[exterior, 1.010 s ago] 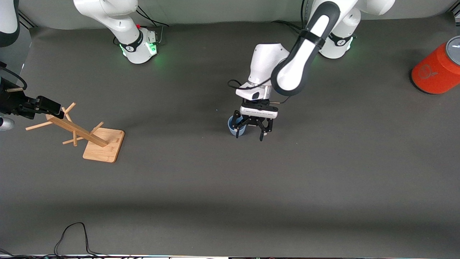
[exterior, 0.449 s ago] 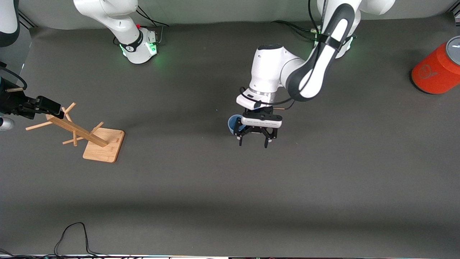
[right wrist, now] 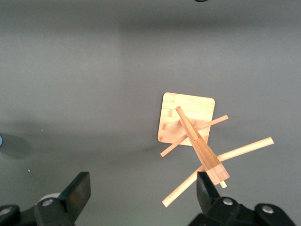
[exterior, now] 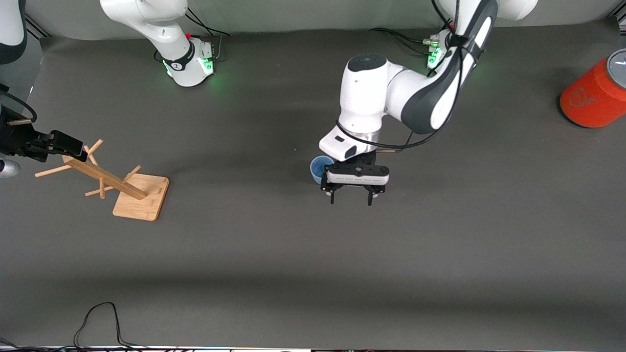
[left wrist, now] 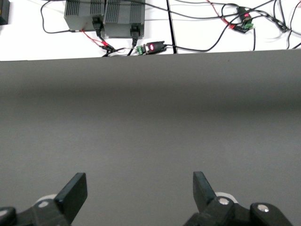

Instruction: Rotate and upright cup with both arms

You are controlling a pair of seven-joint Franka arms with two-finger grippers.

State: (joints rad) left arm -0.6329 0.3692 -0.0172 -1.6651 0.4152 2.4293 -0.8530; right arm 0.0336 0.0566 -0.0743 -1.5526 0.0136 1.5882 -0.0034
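The cup (exterior: 320,168), pale blue with a darker inside, stood upright mid-table, half hidden under the left arm's wrist. The left gripper (exterior: 351,199) hung just beside it, over the mat (exterior: 440,254), fingers wide apart and empty. The right gripper (right wrist: 141,197) waited open, holding nothing, above the wooden rack (exterior: 122,183), partly cut off.

Robot lab: power supplies (left wrist: 103,19), loose wiring (left wrist: 221,28) beside table (exterior: 313,254).
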